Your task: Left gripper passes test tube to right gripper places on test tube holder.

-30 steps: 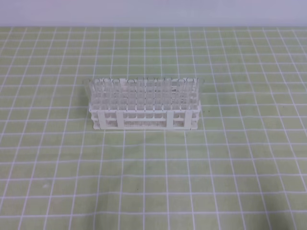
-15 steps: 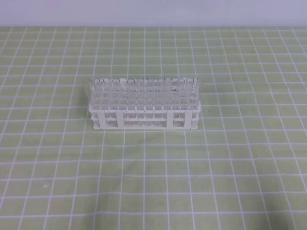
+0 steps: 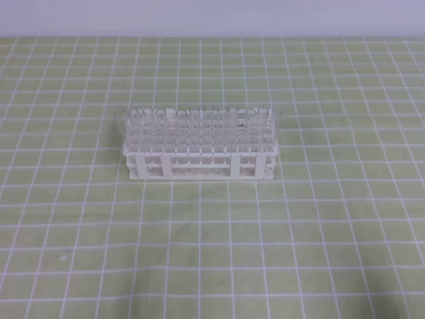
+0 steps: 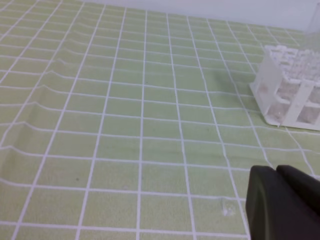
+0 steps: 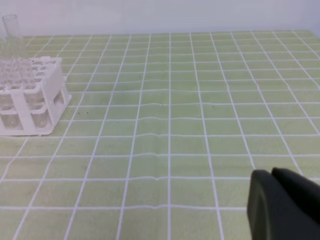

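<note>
A: As far as the high view goes, count is one test tube holder (image 3: 199,161), white, standing on the green grid mat (image 3: 212,252) a bit behind its middle, well clear of every edge. Tubes in it are many and packed; the clear glass blurs together, so no exact number. Can't single out the task's test tube (image 3: 199,129) from the rest.

B: Grippers?

A: Neither shows in the high view. Left gripper (image 4: 285,202): only a black corner at the lower right of its wrist view, holder (image 4: 290,95) at the right edge. Right gripper (image 5: 282,205): same, black corner lower right, holder (image 5: 32,100) far left. Can't tell how far either claw is open or whether it holds anything.

B: Change from a second ago?

A: None visible. Holder sits in the same place.
</note>
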Robot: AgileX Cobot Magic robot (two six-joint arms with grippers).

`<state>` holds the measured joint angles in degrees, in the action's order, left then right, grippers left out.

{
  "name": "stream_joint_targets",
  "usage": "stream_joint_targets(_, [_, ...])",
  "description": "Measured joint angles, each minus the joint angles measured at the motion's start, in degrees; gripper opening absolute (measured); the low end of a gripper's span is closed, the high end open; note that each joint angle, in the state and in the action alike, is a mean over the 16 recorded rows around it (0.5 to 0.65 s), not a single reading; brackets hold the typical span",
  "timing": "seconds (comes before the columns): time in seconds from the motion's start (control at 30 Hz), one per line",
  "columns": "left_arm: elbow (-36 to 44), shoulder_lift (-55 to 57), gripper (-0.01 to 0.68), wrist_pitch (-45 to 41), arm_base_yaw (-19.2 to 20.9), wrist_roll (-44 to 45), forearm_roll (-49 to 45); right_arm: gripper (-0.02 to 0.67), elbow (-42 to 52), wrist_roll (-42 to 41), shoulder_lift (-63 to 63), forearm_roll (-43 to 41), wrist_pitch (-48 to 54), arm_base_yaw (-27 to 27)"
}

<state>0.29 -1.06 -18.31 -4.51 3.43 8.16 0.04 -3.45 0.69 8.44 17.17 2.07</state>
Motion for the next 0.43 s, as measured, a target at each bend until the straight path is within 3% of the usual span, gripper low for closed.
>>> stream_joint_targets(0.43, [0.1, 0.0, -0.003, 0.1, 0.0, 0.0, 0.0, -0.017, 0.0, 0.0, 0.0, 0.0, 0.0, 0.0])
